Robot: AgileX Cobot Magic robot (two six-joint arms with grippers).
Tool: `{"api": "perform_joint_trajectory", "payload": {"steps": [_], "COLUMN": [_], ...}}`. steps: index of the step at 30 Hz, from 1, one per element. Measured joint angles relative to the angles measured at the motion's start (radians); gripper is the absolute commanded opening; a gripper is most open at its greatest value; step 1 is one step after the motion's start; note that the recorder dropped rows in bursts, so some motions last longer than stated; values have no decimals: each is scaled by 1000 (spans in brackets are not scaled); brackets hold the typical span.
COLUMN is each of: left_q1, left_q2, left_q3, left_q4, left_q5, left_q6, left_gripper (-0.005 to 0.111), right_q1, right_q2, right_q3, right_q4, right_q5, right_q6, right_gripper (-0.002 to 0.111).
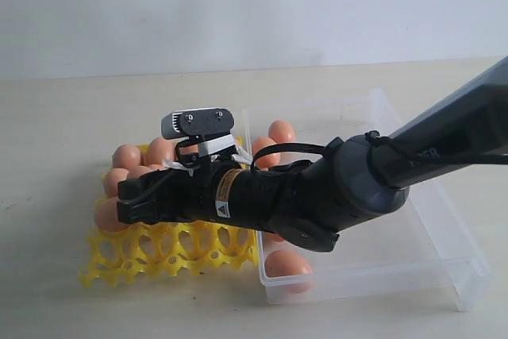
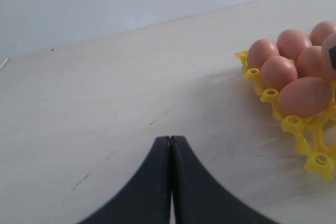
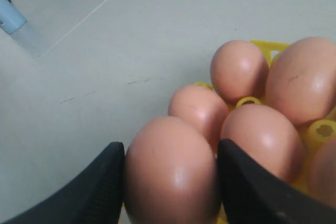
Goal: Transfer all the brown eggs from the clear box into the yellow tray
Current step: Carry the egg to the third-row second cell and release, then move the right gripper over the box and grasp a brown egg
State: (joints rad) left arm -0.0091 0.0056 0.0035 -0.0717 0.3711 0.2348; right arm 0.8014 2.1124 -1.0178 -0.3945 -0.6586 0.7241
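My right gripper (image 1: 121,202) reaches across to the left edge of the yellow tray (image 1: 171,248). It is shut on a brown egg (image 3: 170,174), one black finger (image 3: 105,182) on each side. I cannot tell whether that egg rests in a cup. Several other brown eggs (image 1: 127,155) fill the tray's far cups, and they show close behind the held one (image 3: 239,69). The clear box (image 1: 413,244) lies right of the tray with four eggs visible, one in its near corner (image 1: 287,267). My left gripper (image 2: 170,139) is shut and empty over bare table, beside the tray (image 2: 294,124).
The right arm's dark body (image 1: 317,192) lies across the box's left end and hides part of the tray. The tray's near cups (image 1: 190,244) stand open. The pale wooden table (image 2: 105,87) stretches left of the tray.
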Motion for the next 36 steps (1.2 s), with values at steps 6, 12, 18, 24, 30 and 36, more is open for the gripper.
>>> {"api": "perform_joint_trajectory", "payload": {"steps": [6, 12, 18, 24, 30, 36], "left_q1": [0, 0, 0, 0, 0, 0], "left_q2": [0, 0, 0, 0, 0, 0], "left_q3": [0, 0, 0, 0, 0, 0], "left_q4": [0, 0, 0, 0, 0, 0], "left_q5": [0, 0, 0, 0, 0, 0], "left_q6": [0, 0, 0, 0, 0, 0], "left_gripper": [0, 0, 0, 0, 0, 0], "right_q1": [0, 0, 0, -2, -110, -180], "right_q2": [0, -2, -107, -366, -463, -448], "right_q3": [0, 0, 0, -45, -53, -46], "right_q4": [18, 19, 4, 55, 85, 124], "right_q5": [12, 18, 148, 761, 1322, 1232], "right_q6": [0, -12, -139, -346, -340, -461], "right_gripper": [66, 62, 41, 4, 0, 33]}}
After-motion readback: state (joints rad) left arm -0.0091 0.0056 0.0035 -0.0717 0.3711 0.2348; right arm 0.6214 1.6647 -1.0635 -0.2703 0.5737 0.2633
